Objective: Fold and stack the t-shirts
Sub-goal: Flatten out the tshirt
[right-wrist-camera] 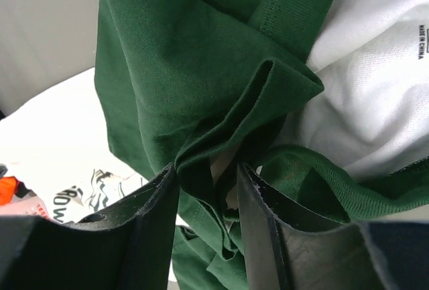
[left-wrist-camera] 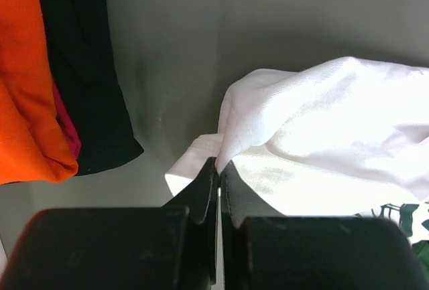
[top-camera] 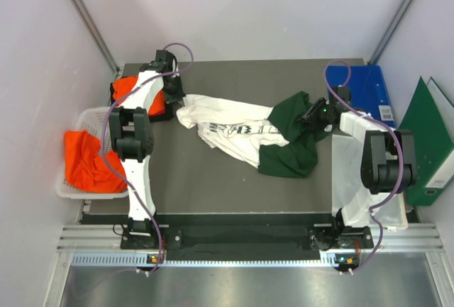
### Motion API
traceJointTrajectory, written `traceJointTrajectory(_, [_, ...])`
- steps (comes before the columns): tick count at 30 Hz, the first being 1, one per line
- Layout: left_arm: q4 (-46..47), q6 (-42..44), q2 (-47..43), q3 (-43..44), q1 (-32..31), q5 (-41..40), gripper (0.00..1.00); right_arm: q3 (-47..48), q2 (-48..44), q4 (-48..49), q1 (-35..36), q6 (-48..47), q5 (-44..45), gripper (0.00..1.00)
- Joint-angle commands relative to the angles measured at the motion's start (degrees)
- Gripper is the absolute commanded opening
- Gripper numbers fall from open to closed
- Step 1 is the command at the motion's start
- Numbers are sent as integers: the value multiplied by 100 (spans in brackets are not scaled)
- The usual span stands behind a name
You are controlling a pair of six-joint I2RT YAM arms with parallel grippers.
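The white and green shirt (top-camera: 237,133) lies crumpled on the surface (top-camera: 206,186), its long axis running from one tool to the other. The left tool (left-wrist-camera: 218,167) is pinched tight on a white edge at its tip; the right tool (right-wrist-camera: 208,177) is narrowed on a fold of green cloth. Once each arm holds its nearer end, drawing them apart should spread the cloth.

I'm seeing the table (top-camera: 213,186) lying bare and open along its near side, with a narrower strip running free behind the white and green shirt (top-camera: 241,133), which is stretching across the middle. The orange stack (top-camera: 128,87) is crowding the far left corner, and a blue item (top-camera: 369,91) is blocking the far right.
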Motion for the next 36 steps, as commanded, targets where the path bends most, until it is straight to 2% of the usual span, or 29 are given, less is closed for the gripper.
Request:
traceJointTrajectory(1, [-52, 91, -39, 202, -23, 27, 0, 30, 165, 223, -10, -109, 92, 39])
traceJointTrajectory(3, [-52, 91, -39, 202, -23, 9, 0, 83, 252, 276, 8, -126, 127, 37])
traceJointTrajectory(6, [-69, 100, -48, 193, -23, -17, 0, 197, 297, 320, 52, -188, 136, 20])
traceJointTrajectory(7, [-69, 100, -48, 184, -23, -17, 0, 223, 288, 355, 70, -214, 119, 10])
traceJointTrajectory(10, [-43, 73, -57, 193, -15, -17, 0, 338, 227, 346, 87, -320, 101, 0])
traceJointTrajectory(16, [-69, 82, -39, 307, -15, -61, 0, 452, -256, 364, 87, -320, 101, 0])
traceJointTrajectory(18, [-96, 82, -48, 342, -23, -79, 19, 549, -431, 407, 87, -302, 110, 0])
traceJointTrajectory(19, [-96, 82, -57, 343, -23, -114, 31, 566, -476, 425, 87, -285, 92, 0])
traceJointTrajectory(20, [-87, 82, -66, 325, -23, -140, 50, 627, -564, 443, 79, -276, 75, 0])
traceJointTrajectory(21, [-61, 91, -118, 290, -15, -149, 62, 654, -608, 521, 79, -267, 66, 0])
traceJointTrajectory(23, [-26, 117, -171, 246, -15, -175, 80, 724, -704, 609, 52, -215, 57, 0])
traceJointTrajectory(25, [-17, 143, -232, 220, -23, -193, 87, 768, -766, 855, 17, -162, 22, 0])
traceJointTrajectory(26, [1, 152, -233, 228, -23, -210, 97, 795, -793, 891, 0, -144, 22, 0])
traceJointTrajectory(31, [9, 196, -329, 79, -23, -298, 99, 962, -732, 1172, -62, -39, 13, 0])
traceJointTrajectory(32, [36, 205, -399, 9, -23, -307, 99, 979, -679, 1320, -245, -4, 13, 0])
traceJointTrajectory(36, [185, 179, -514, -482, -23, -220, 99, 1164, -503, 1550, -413, 172, -136, 1])
